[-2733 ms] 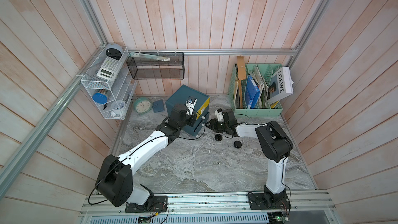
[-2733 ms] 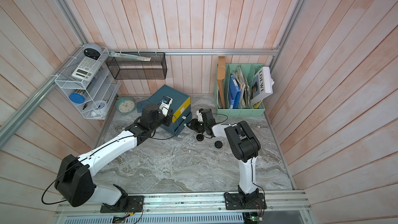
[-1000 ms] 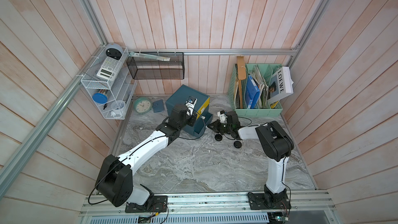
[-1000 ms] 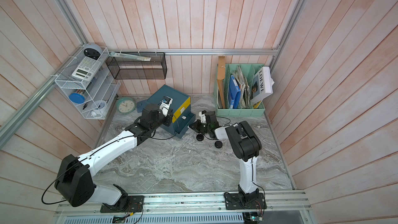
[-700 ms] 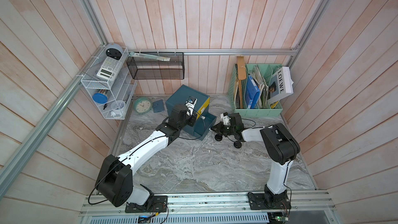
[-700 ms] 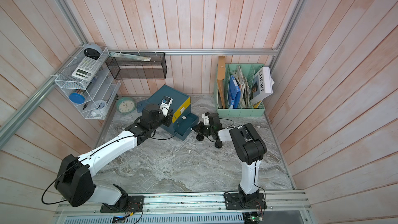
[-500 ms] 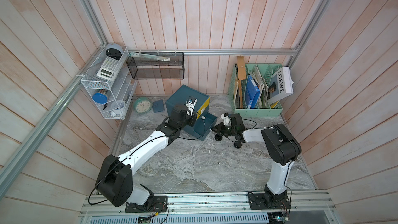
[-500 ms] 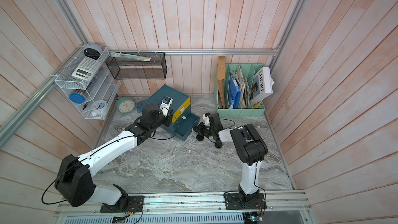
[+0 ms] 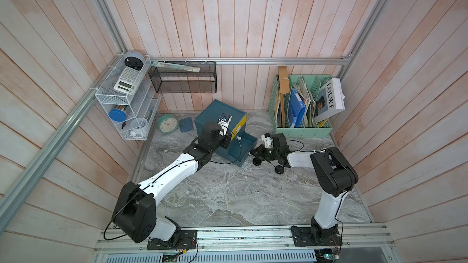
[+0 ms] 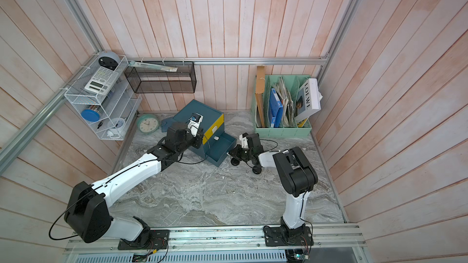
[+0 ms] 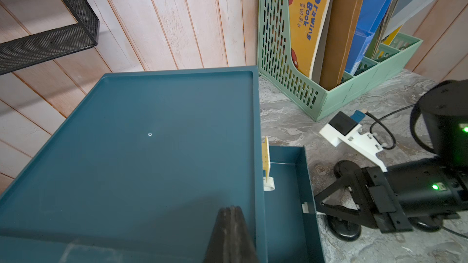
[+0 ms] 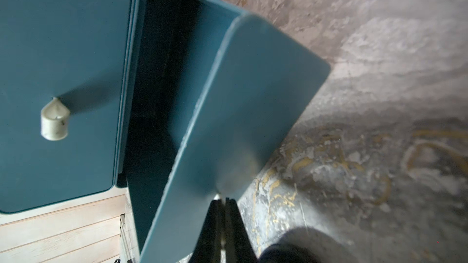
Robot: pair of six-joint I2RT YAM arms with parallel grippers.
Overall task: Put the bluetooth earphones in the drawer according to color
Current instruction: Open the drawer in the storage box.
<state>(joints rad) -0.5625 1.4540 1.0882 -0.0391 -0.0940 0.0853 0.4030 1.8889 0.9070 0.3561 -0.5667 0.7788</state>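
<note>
We're pressing left gripper [image 11: 231, 211], fingers together, on cabinet [image 9: 207, 112] top at frame middle, stopping slide. Right gripper [image 12: 222, 202] clamping white handle [image 11: 305, 207], holding bottom drawer [image 9: 240, 149] open. Black earphones [image 9: 257, 162] lying on table [image 9: 228, 191] just right of it.

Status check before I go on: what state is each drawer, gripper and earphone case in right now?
Yellow drawer: shut.
Middle drawer: shut.
Bottom drawer: pulled out, visible part empty.
Right gripper: jaws shut on the bottom drawer's handle.
Left gripper: jaws shut, empty, over the cabinet top.
Black earphone cases: lying on the table, outside the drawers.
</note>
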